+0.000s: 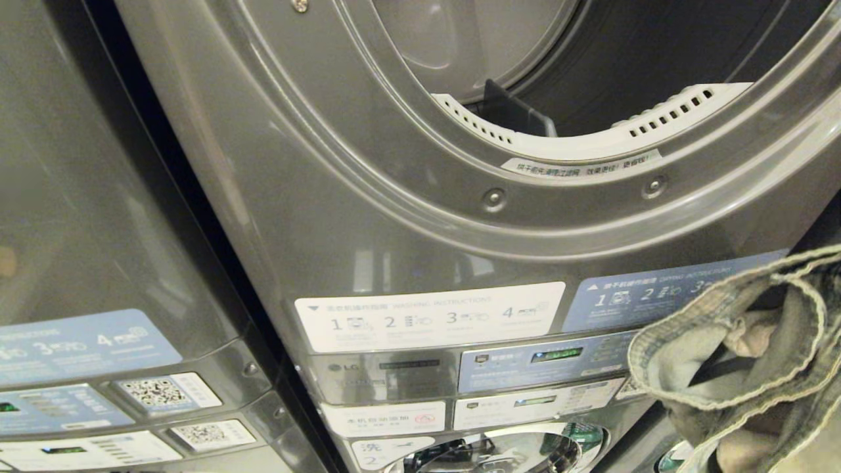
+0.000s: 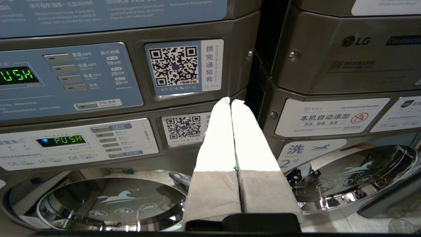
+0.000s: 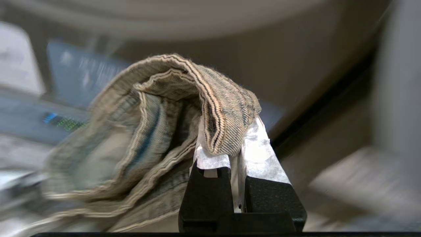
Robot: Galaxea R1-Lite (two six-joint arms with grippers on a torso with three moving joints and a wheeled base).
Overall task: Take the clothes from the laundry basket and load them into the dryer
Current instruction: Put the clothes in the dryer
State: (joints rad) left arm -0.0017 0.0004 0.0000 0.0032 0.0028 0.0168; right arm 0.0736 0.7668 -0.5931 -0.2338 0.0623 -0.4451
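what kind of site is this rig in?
Most likely a self-service laundromat: two grey LG stacks stand side by side, with QR code stickers and numbered instruction labels on the panels. The right gripper holds denim clothes below the open dryer.

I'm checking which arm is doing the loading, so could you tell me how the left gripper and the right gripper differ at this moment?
The right gripper is shut on the denim garment; the left gripper is shut on nothing. The right gripper holds its load beside the dryer, below the open drum; the left gripper sits low, parked before the washer panels. Both have white-wrapped fingers and closed jaws.
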